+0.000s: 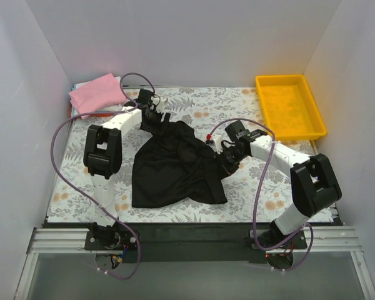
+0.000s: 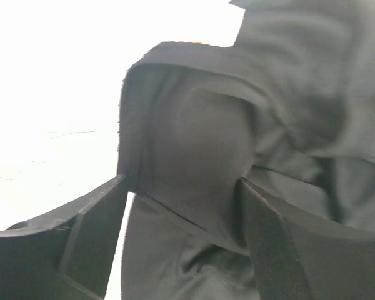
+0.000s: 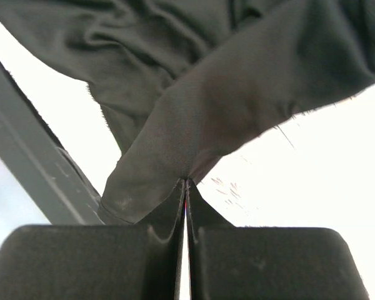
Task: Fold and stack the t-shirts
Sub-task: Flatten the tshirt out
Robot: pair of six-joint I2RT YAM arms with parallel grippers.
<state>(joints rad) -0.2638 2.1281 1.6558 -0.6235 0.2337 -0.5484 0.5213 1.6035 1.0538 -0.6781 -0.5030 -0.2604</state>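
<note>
A plain black t-shirt (image 1: 175,165) lies crumpled in the middle of the table. My left gripper (image 1: 156,119) is at its far left corner. In the left wrist view its jaws (image 2: 184,184) stand wide apart, with a fold of the black cloth (image 2: 200,125) lying between them. My right gripper (image 1: 227,156) is at the shirt's right edge. In the right wrist view it (image 3: 185,182) is shut on a pinch of the black cloth (image 3: 225,94). A folded pink t-shirt (image 1: 100,92) tops a pile at the back left, with pale blue/white (image 1: 74,100) and orange-red (image 1: 103,114) edges under it.
A yellow plastic tray (image 1: 289,106) stands at the back right. The table has a floral cover (image 1: 200,103) and white walls on three sides. Purple cables loop from both arms over the table.
</note>
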